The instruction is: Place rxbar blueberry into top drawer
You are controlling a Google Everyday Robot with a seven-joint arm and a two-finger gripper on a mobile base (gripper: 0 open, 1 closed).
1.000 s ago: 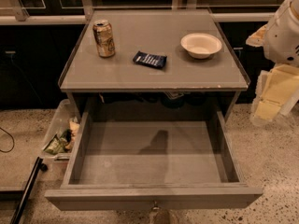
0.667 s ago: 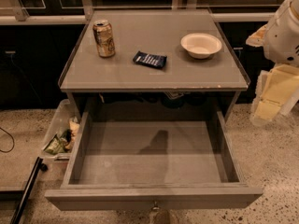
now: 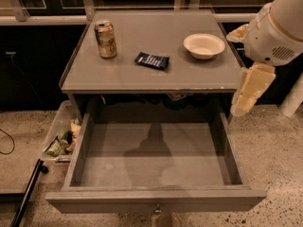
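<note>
The rxbar blueberry (image 3: 152,60), a small dark navy wrapper with pale lettering, lies flat on the grey tabletop (image 3: 142,77) near its middle. The top drawer (image 3: 154,198) is pulled fully open below the tabletop, and nothing shows inside it. My gripper (image 3: 251,90), cream coloured, hangs off the table's right edge, beside the drawer's right wall and above floor level. It is well to the right of the bar and holds nothing I can see.
A gold drink can (image 3: 105,39) stands at the table's left. A white bowl (image 3: 204,45) sits at the back right. A clear plastic bin of wrappers (image 3: 60,138) stands on the floor left of the drawer. A dark pole (image 3: 26,195) lies at the lower left.
My arm and gripper have shifted a little to the left, closer to the table's right edge. The bar, can, bowl and drawer have not moved.
</note>
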